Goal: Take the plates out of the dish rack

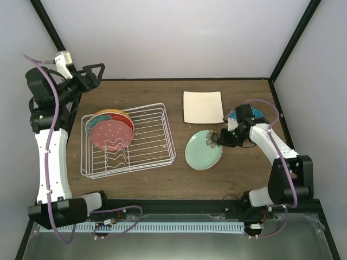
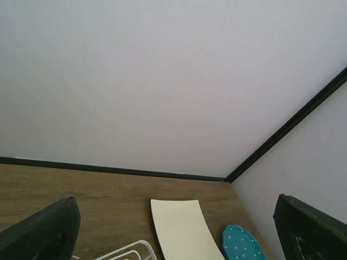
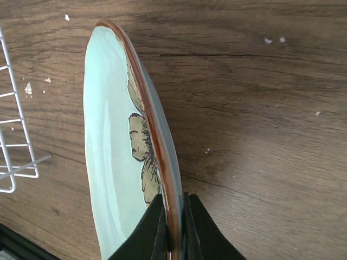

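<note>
The white wire dish rack (image 1: 146, 142) sits left of centre and holds three plates upright at its left end: a pink dotted one (image 1: 111, 132) in front, an orange one (image 1: 105, 113) and a red-and-teal one (image 1: 128, 120) behind. The square cream plate (image 1: 203, 106) lies flat on the table. The teal dotted plate (image 1: 258, 114) is mostly hidden behind my right arm. My right gripper (image 1: 219, 138) is shut on the rim of the mint green flower plate (image 1: 201, 151), which is tilted just over the table; in the right wrist view the fingers (image 3: 154, 227) pinch its brown edge (image 3: 146, 108). My left gripper (image 1: 93, 73) is open, empty and raised behind the rack.
The left wrist view shows the cream plate (image 2: 183, 227), the teal dotted plate (image 2: 241, 244) and a rack corner (image 2: 133, 252) below the open gripper (image 2: 174, 216). A rack corner (image 3: 16, 135) lies left of the mint plate. Black frame posts and white walls enclose the table.
</note>
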Action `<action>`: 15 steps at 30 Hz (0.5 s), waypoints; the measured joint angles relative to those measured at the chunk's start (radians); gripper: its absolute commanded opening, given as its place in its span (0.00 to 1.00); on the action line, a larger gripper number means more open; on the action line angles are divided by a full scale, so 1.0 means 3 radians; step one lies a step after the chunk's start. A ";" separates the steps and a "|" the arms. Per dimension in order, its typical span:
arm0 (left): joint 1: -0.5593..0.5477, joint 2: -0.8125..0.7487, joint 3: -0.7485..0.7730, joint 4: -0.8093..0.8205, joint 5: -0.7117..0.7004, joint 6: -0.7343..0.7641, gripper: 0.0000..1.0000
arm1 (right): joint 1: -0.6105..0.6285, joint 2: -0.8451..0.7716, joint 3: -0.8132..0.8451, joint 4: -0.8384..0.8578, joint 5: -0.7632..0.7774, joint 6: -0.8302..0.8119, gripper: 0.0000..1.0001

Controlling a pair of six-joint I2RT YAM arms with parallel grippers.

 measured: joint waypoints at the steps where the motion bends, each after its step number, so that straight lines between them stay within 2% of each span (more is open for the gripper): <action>1: 0.0000 0.0000 0.0001 0.0000 0.0001 0.0000 1.00 | -0.0003 0.0028 -0.0011 0.0003 -0.0039 0.0009 0.02; 7: 0.0000 0.0000 0.0000 0.0000 0.0003 0.0001 1.00 | -0.0003 0.0238 -0.0015 0.0114 -0.0209 0.0032 0.20; 15: 0.0000 0.0000 0.0000 0.0000 0.0001 0.0001 1.00 | -0.0003 0.0477 -0.0015 0.0131 -0.0053 0.0076 0.37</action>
